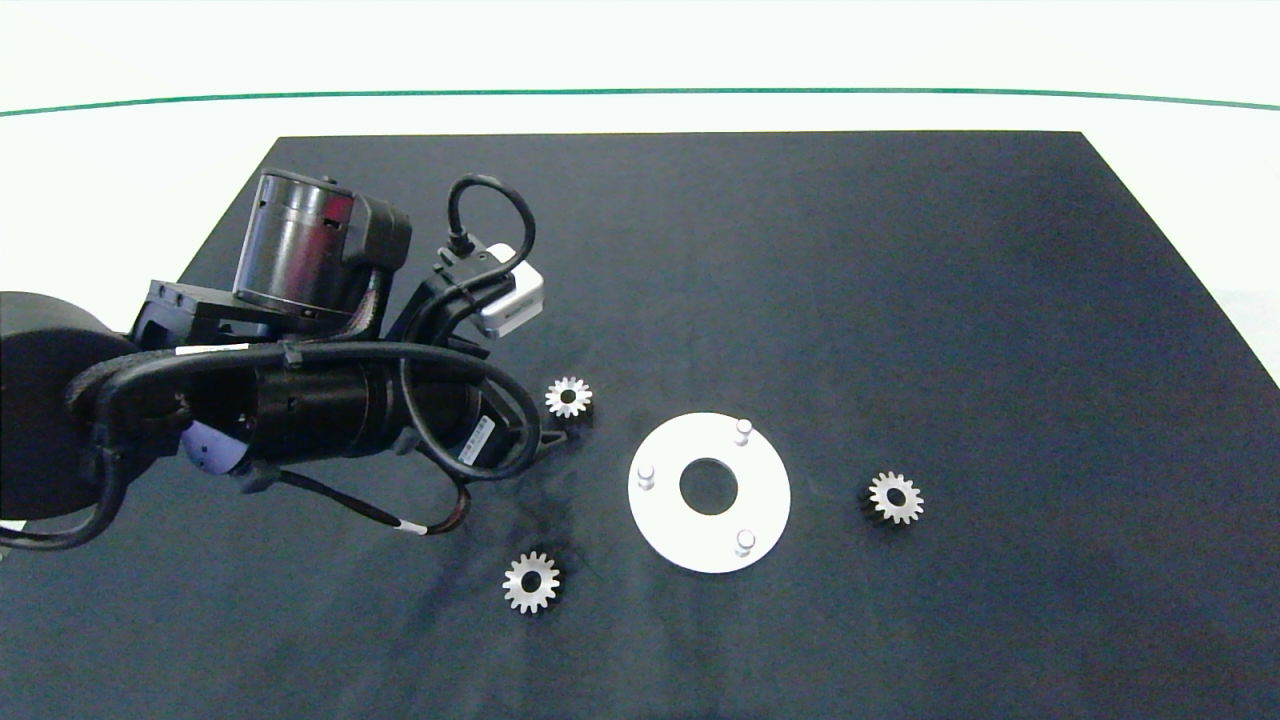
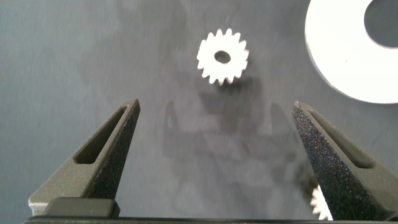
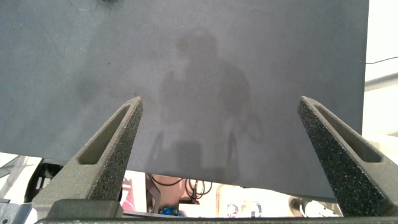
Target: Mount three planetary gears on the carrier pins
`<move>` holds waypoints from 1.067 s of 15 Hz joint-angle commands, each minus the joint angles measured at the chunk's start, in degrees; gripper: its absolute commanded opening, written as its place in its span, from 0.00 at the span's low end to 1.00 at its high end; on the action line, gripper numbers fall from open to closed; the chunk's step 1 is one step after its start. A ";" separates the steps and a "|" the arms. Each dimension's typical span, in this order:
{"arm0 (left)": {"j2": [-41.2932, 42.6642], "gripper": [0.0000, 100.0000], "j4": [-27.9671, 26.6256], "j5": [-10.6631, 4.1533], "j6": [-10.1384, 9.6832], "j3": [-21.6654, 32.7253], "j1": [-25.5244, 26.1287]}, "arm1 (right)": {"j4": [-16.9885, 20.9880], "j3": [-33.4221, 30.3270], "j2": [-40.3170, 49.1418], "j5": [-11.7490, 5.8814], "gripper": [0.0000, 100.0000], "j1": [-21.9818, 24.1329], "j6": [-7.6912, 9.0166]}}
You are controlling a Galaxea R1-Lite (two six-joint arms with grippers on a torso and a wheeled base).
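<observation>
Left gripper (image 2: 214, 158) fingers spread above a planetary gear (image 2: 222, 57); right gripper (image 3: 217, 155) likewise spread, unseen overhead.

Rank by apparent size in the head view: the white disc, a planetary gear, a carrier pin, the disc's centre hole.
Largest to smallest:
1. white disc
2. centre hole and planetary gear, which look about alike, so no ranking between them
3. carrier pin

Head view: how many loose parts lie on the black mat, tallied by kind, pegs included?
Planetary gears: 3, at and, none on a pin.
White carrier disc: 1.
Carrier pins: 3, at and, all bare.
Total: 7.
</observation>
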State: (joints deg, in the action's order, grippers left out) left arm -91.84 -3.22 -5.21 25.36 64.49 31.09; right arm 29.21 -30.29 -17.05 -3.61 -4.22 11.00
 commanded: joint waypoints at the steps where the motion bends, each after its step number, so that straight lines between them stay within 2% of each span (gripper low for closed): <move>1: -2.81 1.00 -0.03 -1.03 0.13 2.04 1.96 | 0.23 0.06 -0.08 0.00 1.00 -0.09 0.08; 16: -10.02 1.00 0.05 -1.21 -0.04 6.18 0.99 | 0.23 0.76 0.53 0.00 1.00 -0.09 0.08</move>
State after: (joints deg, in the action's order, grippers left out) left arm -101.13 -3.13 -6.41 25.21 70.56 32.13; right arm 29.27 -29.55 -16.59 -3.61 -4.29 11.00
